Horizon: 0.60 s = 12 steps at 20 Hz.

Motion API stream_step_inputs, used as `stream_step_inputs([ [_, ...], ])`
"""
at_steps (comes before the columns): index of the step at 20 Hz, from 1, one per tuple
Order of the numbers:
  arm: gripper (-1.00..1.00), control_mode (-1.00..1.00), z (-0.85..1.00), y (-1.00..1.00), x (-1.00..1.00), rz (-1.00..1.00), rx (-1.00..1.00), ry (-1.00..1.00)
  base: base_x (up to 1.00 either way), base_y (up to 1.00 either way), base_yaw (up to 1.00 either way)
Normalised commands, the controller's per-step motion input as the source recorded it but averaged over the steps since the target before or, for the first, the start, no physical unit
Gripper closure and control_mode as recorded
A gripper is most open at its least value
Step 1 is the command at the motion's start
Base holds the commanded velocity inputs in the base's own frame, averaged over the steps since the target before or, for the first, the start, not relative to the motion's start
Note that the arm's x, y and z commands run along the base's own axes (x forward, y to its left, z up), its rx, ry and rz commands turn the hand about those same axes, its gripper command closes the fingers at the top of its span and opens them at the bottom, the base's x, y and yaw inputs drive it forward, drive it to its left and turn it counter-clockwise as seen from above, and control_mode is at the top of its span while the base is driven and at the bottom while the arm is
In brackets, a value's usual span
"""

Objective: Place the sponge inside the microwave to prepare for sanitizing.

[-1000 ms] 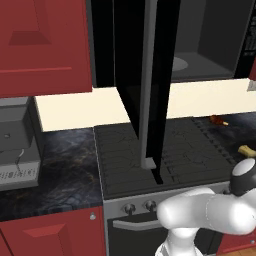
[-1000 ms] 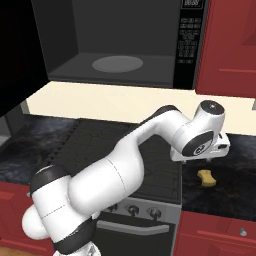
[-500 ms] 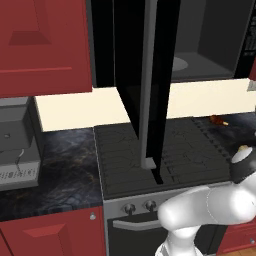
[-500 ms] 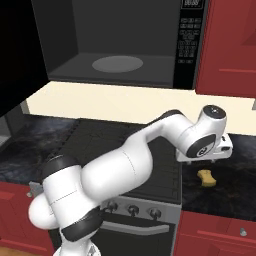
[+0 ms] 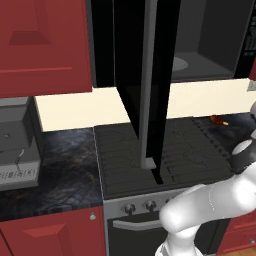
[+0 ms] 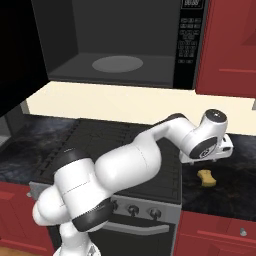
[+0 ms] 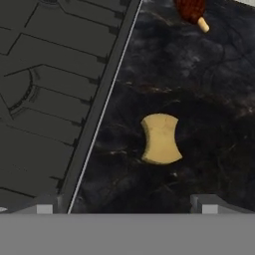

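The sponge (image 7: 160, 139), a small yellow pad with pinched sides, lies flat on the dark marble counter right of the stove; it is also visible as the sponge (image 6: 206, 178). My gripper (image 6: 214, 156) hangs just above it, pointing down. In the hand view the gripper (image 7: 127, 207) is open, its fingertips (image 7: 208, 204) wide apart with nothing between them, and the sponge lies ahead of the gap, slightly right of centre. The microwave (image 6: 125, 45) stands open above the stove, its grey cavity and round turntable (image 6: 117, 63) bare. Its black door (image 5: 145, 75) swings out to the left.
The stove's black grate (image 7: 45, 89) borders the counter on the left. A reddish-brown chicken drumstick with a tan bone end lies farther back on the counter. A grey boxy appliance (image 5: 17, 145) sits at the far left. Red cabinets (image 6: 230, 45) flank the microwave.
My hand has swung a little to the right and lower, settling over the sponge. The sponge and the microwave door have not moved.
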Motion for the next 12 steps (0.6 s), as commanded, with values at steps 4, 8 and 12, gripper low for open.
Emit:
stream_step_inputs([
  [4, -1.0, -1.0, -0.21, -0.19, 0.29, 0.1, 0.0, 0.01, 0.0, 0.0, 0.0],
  [8, -1.0, -1.0, -0.22, -0.19, 0.24, 0.09, 0.0, 0.06, 0.0, 0.0, 0.0],
  [12, -1.0, -1.0, -0.24, -0.16, 0.2, 0.06, -0.01, 0.04, 0.0, 0.0, 0.0],
])
